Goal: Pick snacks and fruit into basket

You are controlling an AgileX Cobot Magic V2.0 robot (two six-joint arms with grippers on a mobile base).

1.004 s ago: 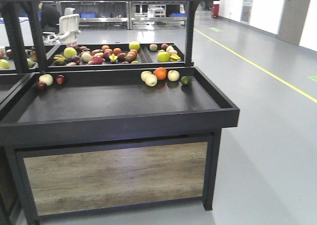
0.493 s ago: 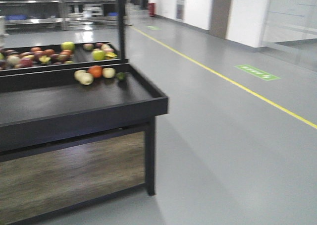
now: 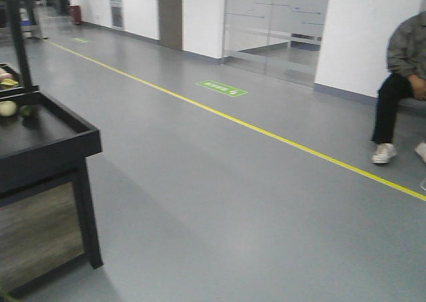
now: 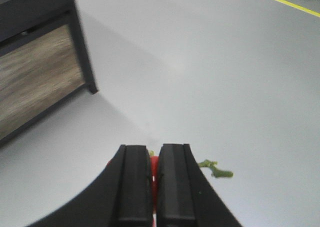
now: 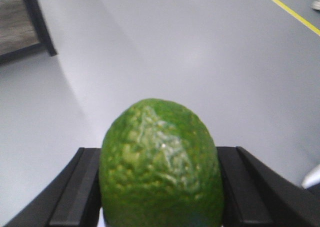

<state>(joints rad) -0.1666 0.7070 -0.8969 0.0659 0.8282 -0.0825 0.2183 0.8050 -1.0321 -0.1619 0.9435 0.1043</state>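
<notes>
In the right wrist view my right gripper [image 5: 161,150] is shut on a bumpy green lime [image 5: 160,132], a fruit that fills the gap between the black fingers. My left gripper [image 4: 154,149] is shut on a thin red thing [image 4: 154,168], which shows only as a sliver between the jaws, and a green leafy stem [image 4: 216,170] sticks out to the right. Both grippers hang above grey floor. On the black stand [image 3: 63,146] at the left edge of the front view lie a pale fruit [image 3: 7,108] and a dark green one [image 3: 28,110]. The basket and the snacks are out of view.
Grey floor stretches ahead, with a yellow line [image 3: 266,132] running diagonally across it. A person [image 3: 403,82] sits at the far right against the white wall. Glass doors [image 3: 273,29] stand at the back. The stand's leg [image 4: 85,57] and wood panel [image 4: 35,82] are at the upper left of the left wrist view.
The front view has swung to the right. The fruit stand slid from the middle to the left edge, and the hallway and the seated person came into view.
</notes>
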